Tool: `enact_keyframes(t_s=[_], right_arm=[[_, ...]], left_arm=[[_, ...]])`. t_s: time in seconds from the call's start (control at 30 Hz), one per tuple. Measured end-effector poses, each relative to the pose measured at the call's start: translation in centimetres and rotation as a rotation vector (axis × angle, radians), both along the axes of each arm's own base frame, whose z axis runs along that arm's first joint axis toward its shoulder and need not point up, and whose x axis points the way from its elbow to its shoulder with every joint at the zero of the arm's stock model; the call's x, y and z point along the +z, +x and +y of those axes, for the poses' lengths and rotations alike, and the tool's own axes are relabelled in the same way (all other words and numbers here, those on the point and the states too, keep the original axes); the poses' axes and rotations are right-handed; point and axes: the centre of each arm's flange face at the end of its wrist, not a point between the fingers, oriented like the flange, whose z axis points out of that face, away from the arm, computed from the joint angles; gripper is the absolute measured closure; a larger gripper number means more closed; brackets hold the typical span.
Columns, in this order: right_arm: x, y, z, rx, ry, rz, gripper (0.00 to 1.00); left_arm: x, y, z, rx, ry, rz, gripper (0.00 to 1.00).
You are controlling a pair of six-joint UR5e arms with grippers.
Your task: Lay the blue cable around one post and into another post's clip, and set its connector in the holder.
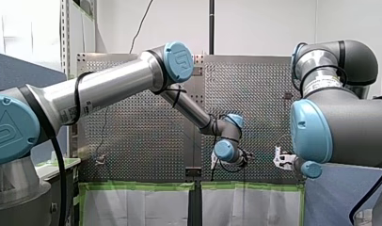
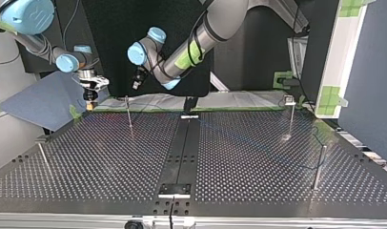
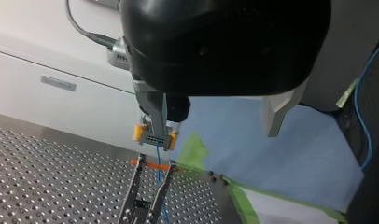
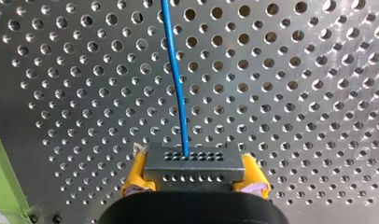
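Front view, hidden: my right arm's bulk covers most of my right gripper (image 1: 280, 160), and only its pale tip shows
Front view, pose: my left arm reaches past the middle, with my left gripper (image 1: 213, 163) pointing at the perforated metal desk (image 1: 132, 132)
Top view, hard to make out: my right gripper's load is only an orange speck; slim metal posts (image 2: 128, 114) stand well apart
Left wrist view, holder: the two-pronged metal holder with an orange crossbar (image 3: 150, 186) is cut off below; the thin blue cable (image 3: 158, 161) hangs between its prongs, and the dark grey perforated connector (image 3: 155, 138) hangs just above, apart from it
Left wrist view, left gripper: spread wide, holding nothing
Right wrist view, right gripper: its yellow pads (image 4: 137, 173) clamp the connector's ends, and the cable runs ahead over the desk
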Motion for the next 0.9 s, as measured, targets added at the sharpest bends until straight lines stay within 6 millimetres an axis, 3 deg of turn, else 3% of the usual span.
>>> enact_keyframes(t_s=[0.9], right_arm=[[-0.03, 0.33, 0.09, 0.007, 0.000, 0.000, 1.00]], left_arm=[[-0.42, -0.68, 0.94, 0.036, 0.066, 0.034, 0.00]])
